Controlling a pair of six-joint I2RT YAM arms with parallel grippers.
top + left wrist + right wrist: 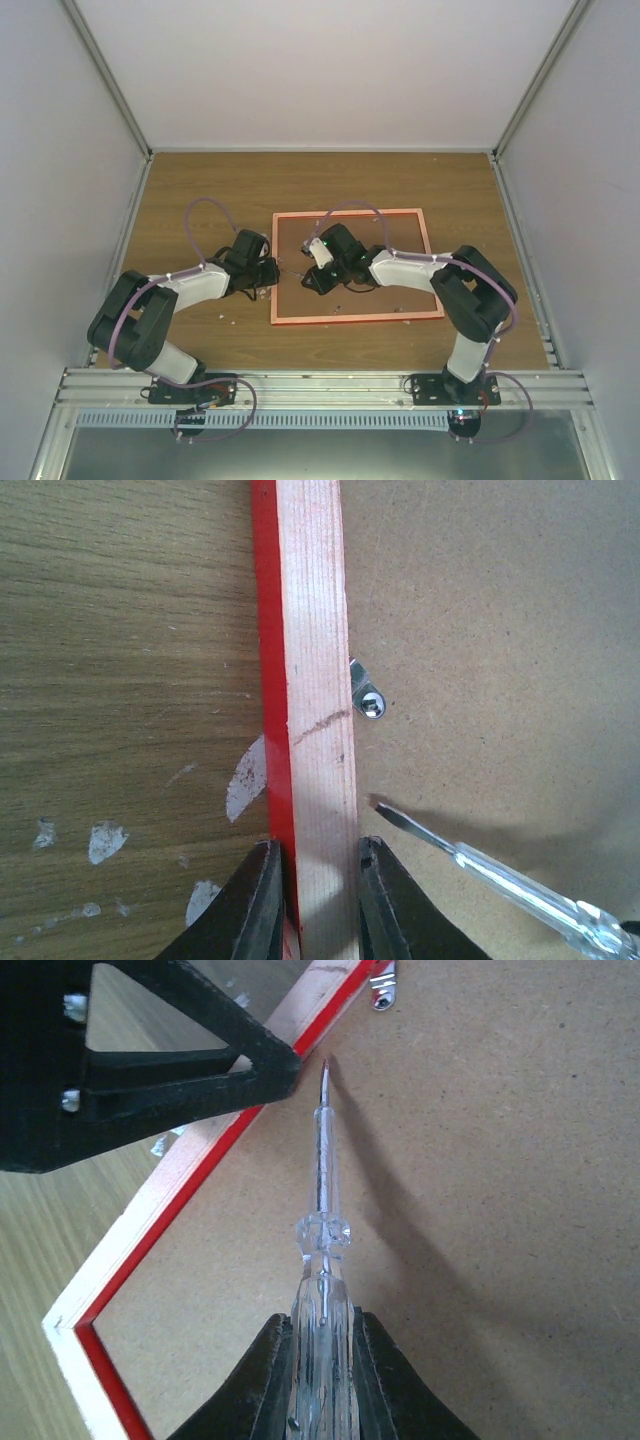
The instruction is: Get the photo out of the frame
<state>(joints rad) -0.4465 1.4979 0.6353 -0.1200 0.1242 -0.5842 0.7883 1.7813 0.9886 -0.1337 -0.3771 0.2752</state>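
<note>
The left pincer point(315, 868) clamps the frame point(312, 630) by its left rail, back-up on the table point(200, 190) — only its wrist view shows the silver tab point(368, 696) whole. The right pincer point(320, 1335) grips a clear-handled screwdriver point(322, 1180), tip near that rail.

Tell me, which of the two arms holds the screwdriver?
The right arm: its jaws grip the clear-handled screwdriver. The left arm clamps the frame edge instead.

Open tabletop point(320, 180) beyond frame point(350, 319) — walls point(60, 150) flanking
</note>
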